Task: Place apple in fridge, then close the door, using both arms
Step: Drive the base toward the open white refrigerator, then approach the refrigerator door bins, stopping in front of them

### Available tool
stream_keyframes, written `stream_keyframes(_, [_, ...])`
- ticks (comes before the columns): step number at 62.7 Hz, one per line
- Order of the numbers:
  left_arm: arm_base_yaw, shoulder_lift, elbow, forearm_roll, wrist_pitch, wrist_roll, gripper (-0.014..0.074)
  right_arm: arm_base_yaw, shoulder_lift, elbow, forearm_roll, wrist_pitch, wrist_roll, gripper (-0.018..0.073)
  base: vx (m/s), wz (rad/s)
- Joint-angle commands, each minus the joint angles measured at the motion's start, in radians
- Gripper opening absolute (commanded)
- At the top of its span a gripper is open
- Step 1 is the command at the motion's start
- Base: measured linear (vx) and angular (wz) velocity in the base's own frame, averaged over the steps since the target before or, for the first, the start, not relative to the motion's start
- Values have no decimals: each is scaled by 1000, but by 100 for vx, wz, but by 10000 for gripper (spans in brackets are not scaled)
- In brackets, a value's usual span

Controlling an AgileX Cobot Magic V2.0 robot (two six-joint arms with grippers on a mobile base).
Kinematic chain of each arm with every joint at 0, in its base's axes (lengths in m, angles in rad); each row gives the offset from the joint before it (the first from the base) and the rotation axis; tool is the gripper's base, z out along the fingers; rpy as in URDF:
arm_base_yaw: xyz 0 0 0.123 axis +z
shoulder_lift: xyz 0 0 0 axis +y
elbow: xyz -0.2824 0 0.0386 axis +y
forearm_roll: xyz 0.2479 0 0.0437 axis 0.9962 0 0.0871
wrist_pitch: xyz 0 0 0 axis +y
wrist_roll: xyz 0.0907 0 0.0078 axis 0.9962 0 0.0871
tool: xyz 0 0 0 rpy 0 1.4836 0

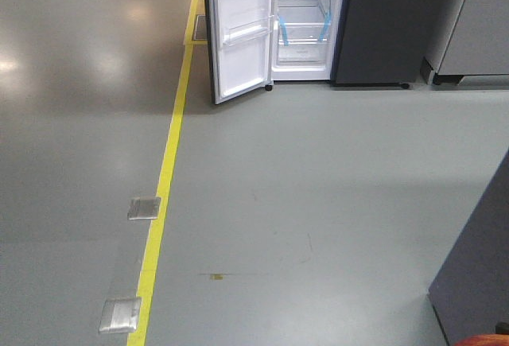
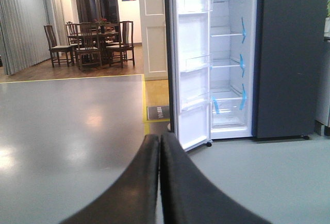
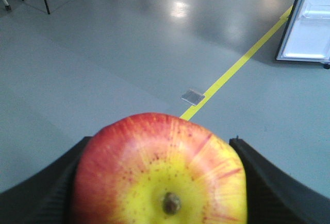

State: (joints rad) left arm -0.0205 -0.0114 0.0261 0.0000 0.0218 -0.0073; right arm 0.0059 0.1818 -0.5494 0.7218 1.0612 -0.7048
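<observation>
Right pincer (image 3: 161, 183) is clenched on the apple (image 3: 154, 157), with a black finger (image 3: 41, 193) pressed to each side of it and the yellow stem end turned toward the wrist camera. Left pincer (image 2: 160, 167) is clenched on nothing, its two dark fingers (image 2: 129, 188) lying flat against each other. Beyond them spreads the grey floor (image 1: 318, 203), crossed by a yellow line (image 1: 165, 175) with two metal floor plates (image 1: 144, 207) beside it. Well apart from both pincers, at the far end of the floor, stands the fridge (image 2: 289, 54), dark outside and white within, with glass shelves and blue tape strips (image 2: 243, 96) on its inner edge. The door (image 2: 192, 80) is swung wide open, clear bins on its white inner face. Farther back in the left wrist view, wooden chairs (image 2: 56, 44) surround a dark table (image 2: 95, 34).
</observation>
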Motion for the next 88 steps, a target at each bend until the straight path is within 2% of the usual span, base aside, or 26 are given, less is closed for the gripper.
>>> stream_keyframes(1, [1,-15,21,0,-75,-10,-6,-3,14,-23,46,-59,-3,366,32,6])
stream_keyframes(88, [1,-15,21,0,-75,-10,-6,-3,14,-23,46,-59,-3,366,30,1])
